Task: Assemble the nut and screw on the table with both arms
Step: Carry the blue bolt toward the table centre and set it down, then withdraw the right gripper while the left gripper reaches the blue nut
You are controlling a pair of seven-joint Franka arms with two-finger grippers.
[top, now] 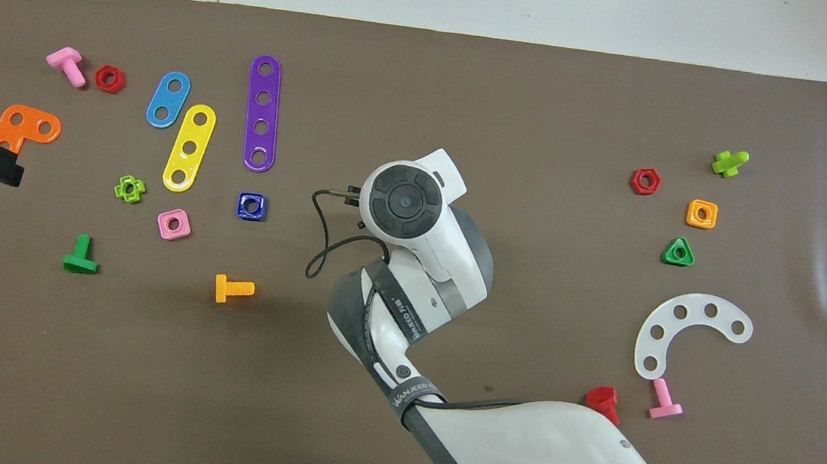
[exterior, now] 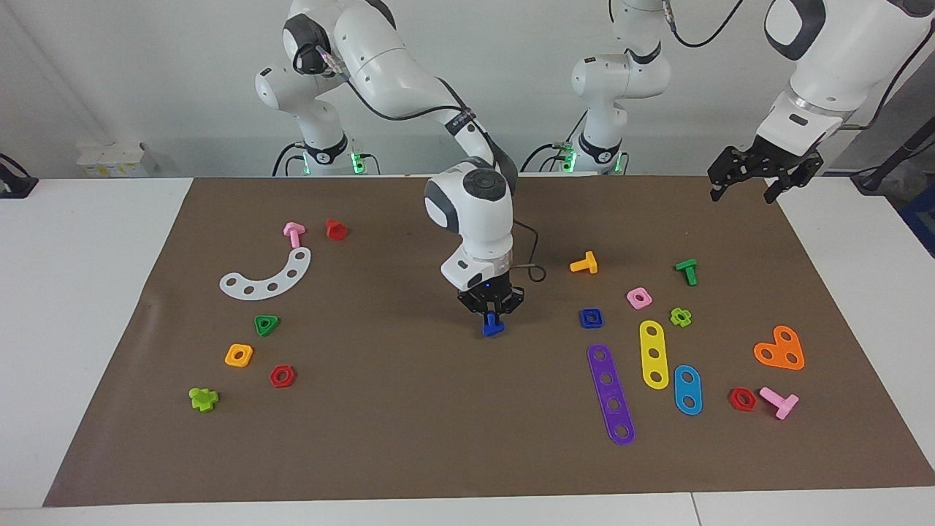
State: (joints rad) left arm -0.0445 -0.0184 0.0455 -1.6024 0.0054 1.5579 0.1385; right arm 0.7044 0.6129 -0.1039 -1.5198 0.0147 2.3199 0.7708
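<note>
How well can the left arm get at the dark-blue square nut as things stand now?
Probably yes. The left gripper hangs open over the mat's edge at its own end, and the nut lies flat with nothing on it. The right gripper, shut on the screw, is beside it, apart.
</note>
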